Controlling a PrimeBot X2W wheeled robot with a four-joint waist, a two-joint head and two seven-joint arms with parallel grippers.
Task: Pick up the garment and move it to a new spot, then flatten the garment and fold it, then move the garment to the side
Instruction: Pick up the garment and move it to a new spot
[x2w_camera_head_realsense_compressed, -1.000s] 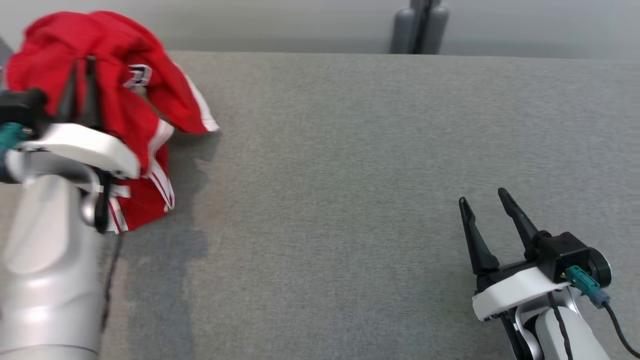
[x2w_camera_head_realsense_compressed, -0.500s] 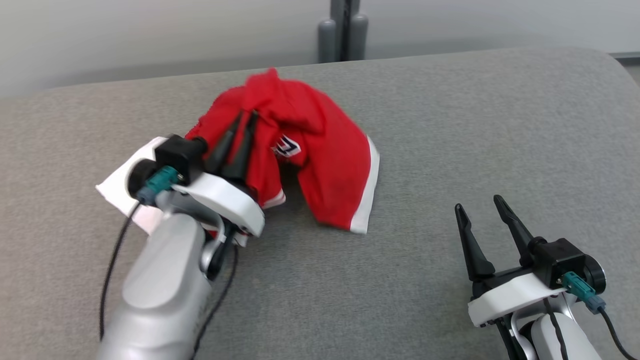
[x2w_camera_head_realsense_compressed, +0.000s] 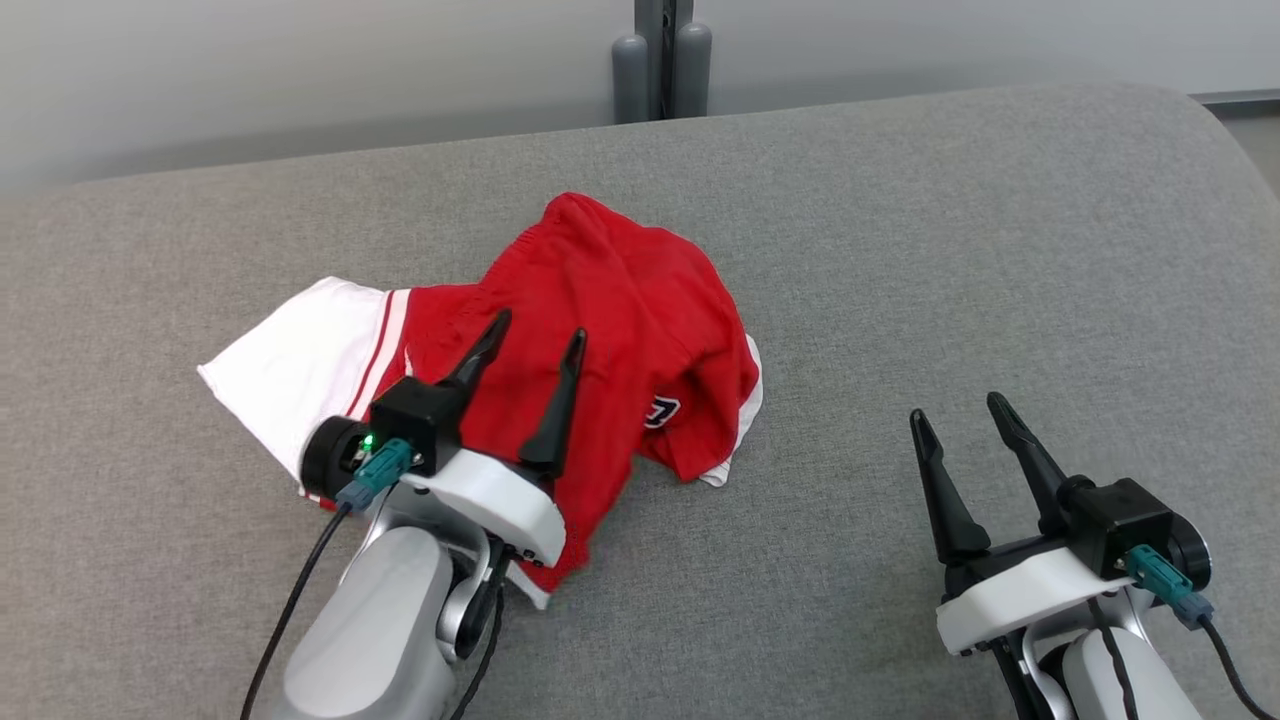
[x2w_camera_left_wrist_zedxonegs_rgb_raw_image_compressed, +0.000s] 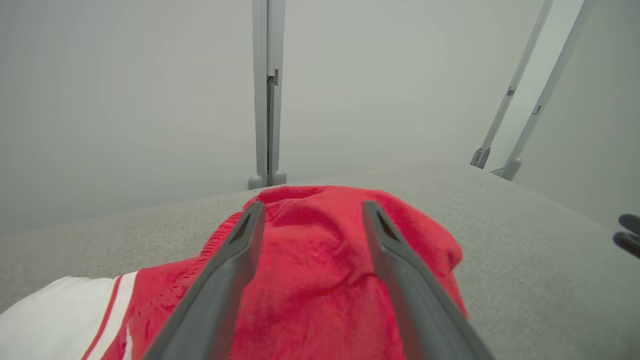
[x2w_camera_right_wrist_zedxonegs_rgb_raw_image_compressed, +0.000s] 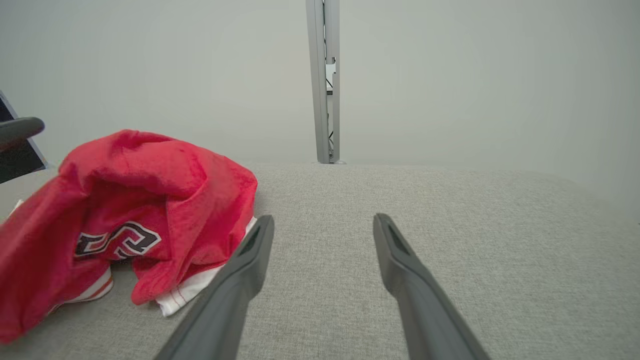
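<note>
Left gripper (x2w_camera_head_realsense_compressed: 540, 327) is held open and empty just over the crumpled red garment (x2w_camera_head_realsense_compressed: 640, 290), which is heaped on the middle of the grey cushion (x2w_camera_head_realsense_compressed: 950, 230), seemingly set there for flattening, while the right gripper (x2w_camera_head_realsense_compressed: 957, 407) is held open, well aside.

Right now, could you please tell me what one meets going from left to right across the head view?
garment's white panel → left fingers → garment's printed logo → right fingers
</note>
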